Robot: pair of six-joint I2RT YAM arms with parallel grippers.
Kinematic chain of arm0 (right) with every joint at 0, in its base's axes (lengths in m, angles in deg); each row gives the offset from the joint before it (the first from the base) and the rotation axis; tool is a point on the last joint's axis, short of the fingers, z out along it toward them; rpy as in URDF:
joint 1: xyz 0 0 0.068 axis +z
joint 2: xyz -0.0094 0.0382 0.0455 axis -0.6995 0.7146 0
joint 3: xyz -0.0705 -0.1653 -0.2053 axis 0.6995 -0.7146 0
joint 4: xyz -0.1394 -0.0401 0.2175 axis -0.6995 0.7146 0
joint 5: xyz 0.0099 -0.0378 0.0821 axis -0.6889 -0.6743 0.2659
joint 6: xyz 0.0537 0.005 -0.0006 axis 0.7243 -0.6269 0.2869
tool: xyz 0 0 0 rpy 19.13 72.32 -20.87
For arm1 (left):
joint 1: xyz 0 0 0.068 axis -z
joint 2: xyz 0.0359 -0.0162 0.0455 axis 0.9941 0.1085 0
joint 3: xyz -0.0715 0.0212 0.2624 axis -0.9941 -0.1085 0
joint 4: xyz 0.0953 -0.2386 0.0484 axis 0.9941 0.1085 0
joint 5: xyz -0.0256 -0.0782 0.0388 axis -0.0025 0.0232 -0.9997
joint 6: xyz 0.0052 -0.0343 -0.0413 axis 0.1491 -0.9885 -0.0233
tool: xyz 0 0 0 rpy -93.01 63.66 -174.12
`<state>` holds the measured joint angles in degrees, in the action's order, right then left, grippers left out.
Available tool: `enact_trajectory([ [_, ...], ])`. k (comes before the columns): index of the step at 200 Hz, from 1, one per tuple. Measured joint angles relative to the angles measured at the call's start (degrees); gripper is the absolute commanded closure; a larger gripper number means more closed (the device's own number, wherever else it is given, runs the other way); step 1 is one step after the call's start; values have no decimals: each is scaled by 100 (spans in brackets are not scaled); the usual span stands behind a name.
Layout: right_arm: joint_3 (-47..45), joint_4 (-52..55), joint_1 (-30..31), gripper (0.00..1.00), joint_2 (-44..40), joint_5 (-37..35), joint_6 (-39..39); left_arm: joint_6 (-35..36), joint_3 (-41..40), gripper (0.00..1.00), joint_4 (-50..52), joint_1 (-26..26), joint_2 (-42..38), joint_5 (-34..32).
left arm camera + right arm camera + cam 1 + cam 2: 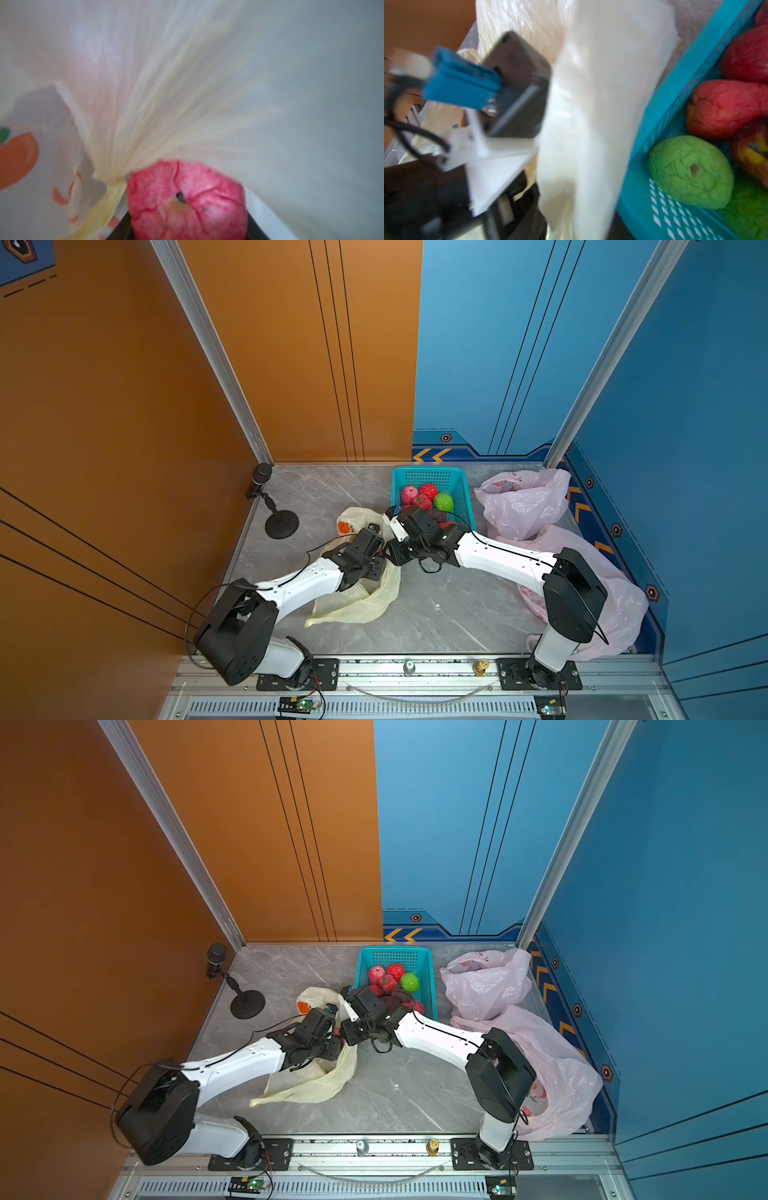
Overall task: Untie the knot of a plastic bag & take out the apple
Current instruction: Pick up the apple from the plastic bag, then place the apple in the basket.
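Observation:
The cream plastic bag point(361, 605) point(316, 1085) lies at the table's middle, its upper film lifted. My left gripper point(187, 228) is inside the bag, with a pink-red apple point(187, 203) filling the gap between its dark fingers. In both top views its fingertips are hidden by bag film. My right gripper point(571, 218) point(391, 515) is part open against a band of the bag's film point(591, 124) and holds it up beside the left wrist point(517, 87). The knot is not in view.
A teal basket point(466, 489) point(430, 977) point(654, 145) with red and green fruit stands just behind the right gripper. Two pink bags point(523, 506) point(615, 593) lie at the right. A black microphone stand point(282, 524) is at the back left.

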<state>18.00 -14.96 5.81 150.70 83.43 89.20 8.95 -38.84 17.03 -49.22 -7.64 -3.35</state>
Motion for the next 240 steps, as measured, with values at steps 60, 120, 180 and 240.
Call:
enact_trajectory([
  [60,-46,-15,-87,68,-2,-7,111,2,208,46,903,-739,-1539,1580],
  [120,-407,-109,-111,71,-256,57,87,-83,1270,43,1469,-951,-1875,2297],
  [180,-892,-116,94,68,-903,125,-68,37,2859,43,688,-1268,-986,2415],
  [240,-1967,-17,-168,54,-2717,-581,238,782,4750,44,852,-831,2057,1853],
])
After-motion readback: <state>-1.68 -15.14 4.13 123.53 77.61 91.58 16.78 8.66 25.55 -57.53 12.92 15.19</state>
